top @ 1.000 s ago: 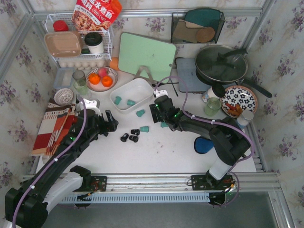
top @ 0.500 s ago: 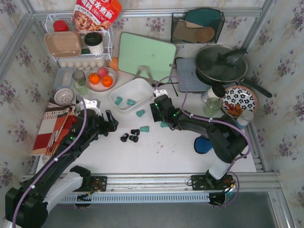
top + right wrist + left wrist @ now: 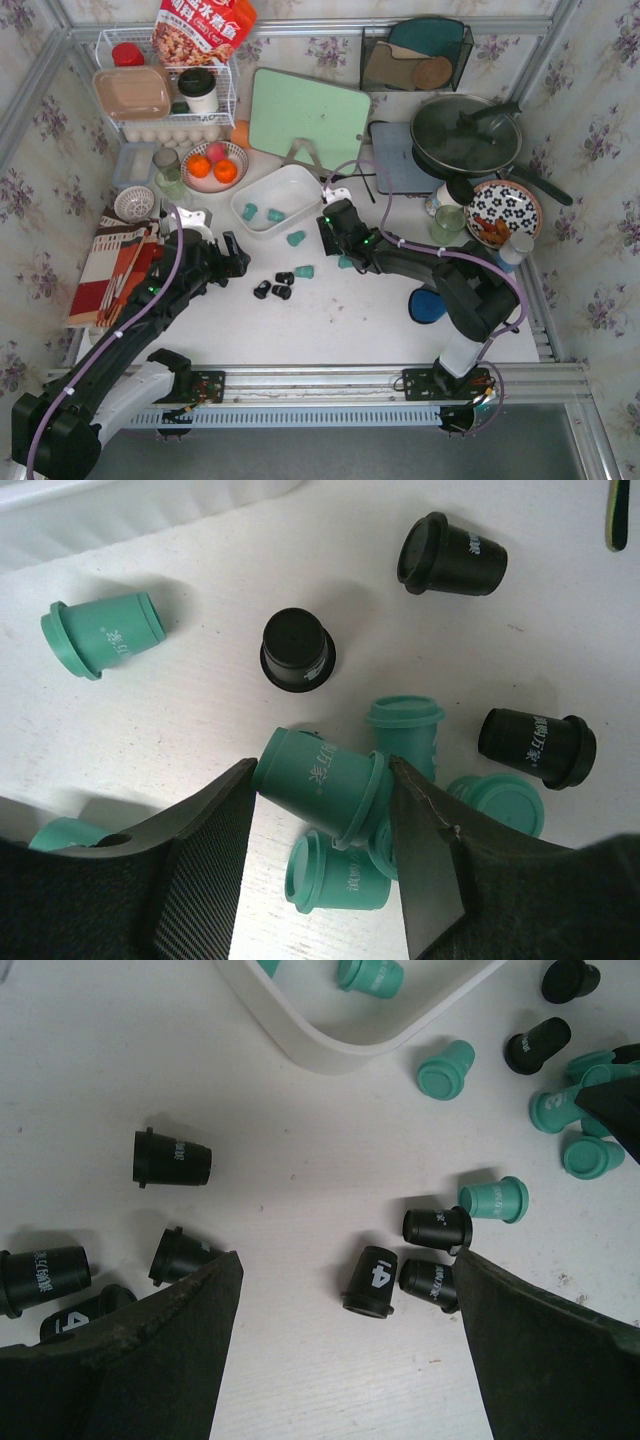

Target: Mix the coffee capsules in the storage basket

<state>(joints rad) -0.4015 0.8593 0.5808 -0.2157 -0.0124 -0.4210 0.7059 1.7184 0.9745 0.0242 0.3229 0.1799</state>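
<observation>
The right pincer has narrowed since a second ago; the left pincer has not shifted, nor have the capsules lying near it.

Writing: a black capsule between the left fingers bears a white "4". Others carry small white print (Chinese characters on the teal ones, too small to read). The red bag at the counter's far left corner shows large white Chinese characters.

The right pincer stands partly closed around a teal capsule lying on its side, its fingers meeting the base and the rim. The left pincer gapes wide over black capsules on the counter, holding nothing.

The basket sits just left of the counter's middle with two teal capsules inside. The rest lie loose on the counter between it and the near edge.
</observation>
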